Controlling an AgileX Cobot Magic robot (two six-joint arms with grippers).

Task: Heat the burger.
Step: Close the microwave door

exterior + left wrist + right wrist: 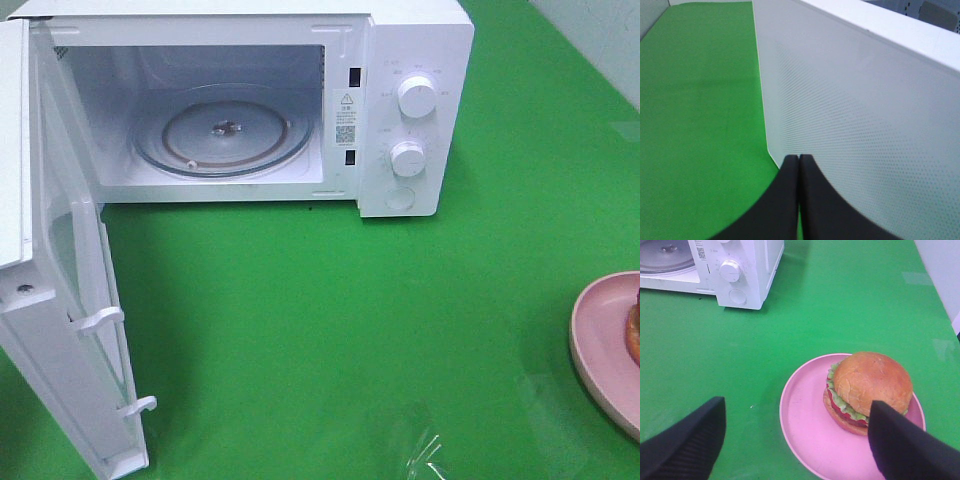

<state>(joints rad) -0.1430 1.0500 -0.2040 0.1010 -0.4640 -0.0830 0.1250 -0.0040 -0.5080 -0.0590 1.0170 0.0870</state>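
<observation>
The burger [870,382], with a golden-brown bun, green lettuce and red tomato, sits on a pink round plate [805,427]. In the exterior high view only a sliver of the burger [634,330] shows at the right edge, on the plate [600,340]. My right gripper [796,407] hangs open above the plate's near side, with one finger [900,445] just in front of the burger and nothing held. My left gripper [799,160] is shut and empty, right beside the outer face of the microwave door [855,120]. Neither gripper shows in the exterior high view.
The white microwave [410,110] stands at the back. Its door [75,300] is swung wide open to the left, and a glass turntable [225,135] lies inside. Two knobs [416,97] are on its right panel. Green cloth [330,320] covers the table.
</observation>
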